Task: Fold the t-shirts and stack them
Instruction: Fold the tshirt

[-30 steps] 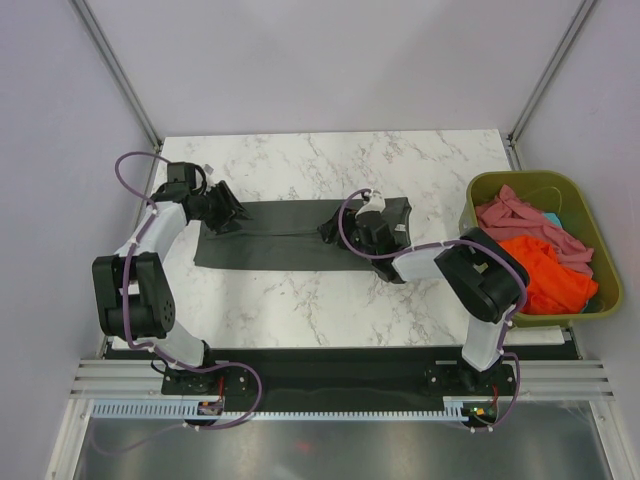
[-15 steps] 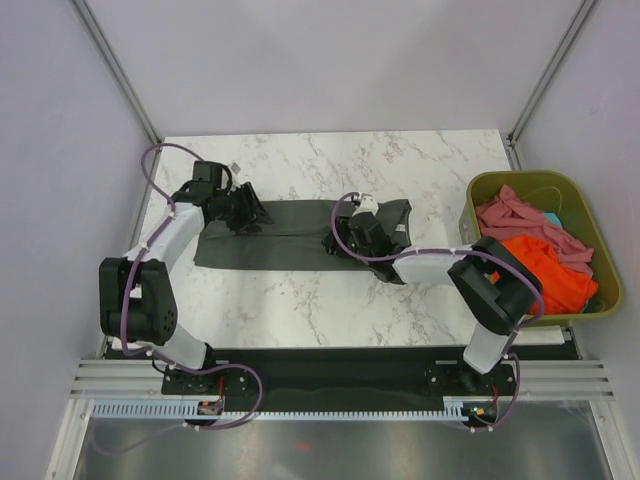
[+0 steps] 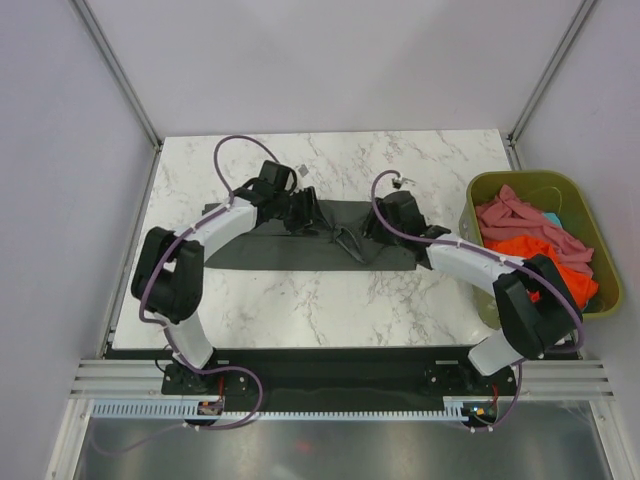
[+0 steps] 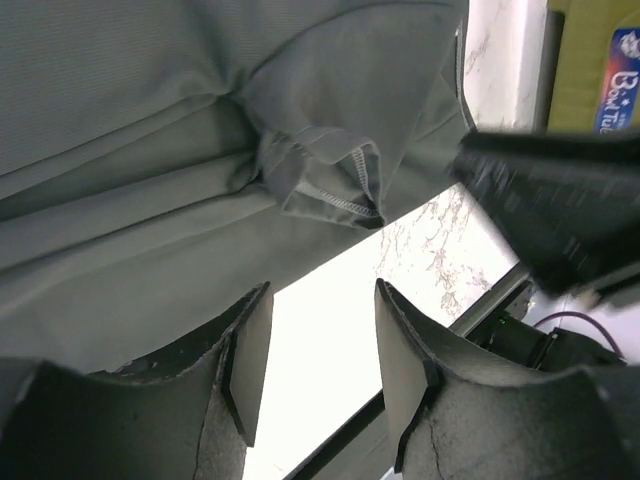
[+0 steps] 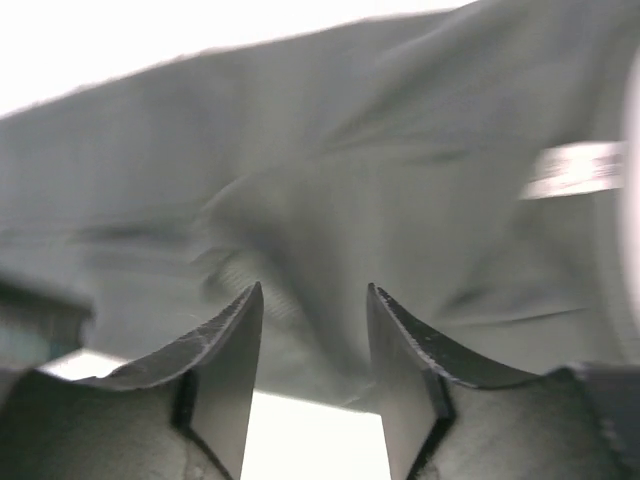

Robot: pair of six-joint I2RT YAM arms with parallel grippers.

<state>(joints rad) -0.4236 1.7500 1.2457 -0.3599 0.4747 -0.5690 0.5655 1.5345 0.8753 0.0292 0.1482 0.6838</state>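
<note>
On the marble counter (image 3: 300, 310), charcoal grey t-shirt (image 3: 250, 250) lies folded to a strip, left hand (image 4: 322, 292) and right hand (image 5: 314, 292) apart, empty, over its middle; next, likely: pinch an end, fold across.

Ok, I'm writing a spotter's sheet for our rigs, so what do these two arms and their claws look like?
The left arm and right arm match: white links between chunky black joints, with a purple cable looping along each. The left claw and right claw each have two dark curved fingers with paler inner pads.
</note>
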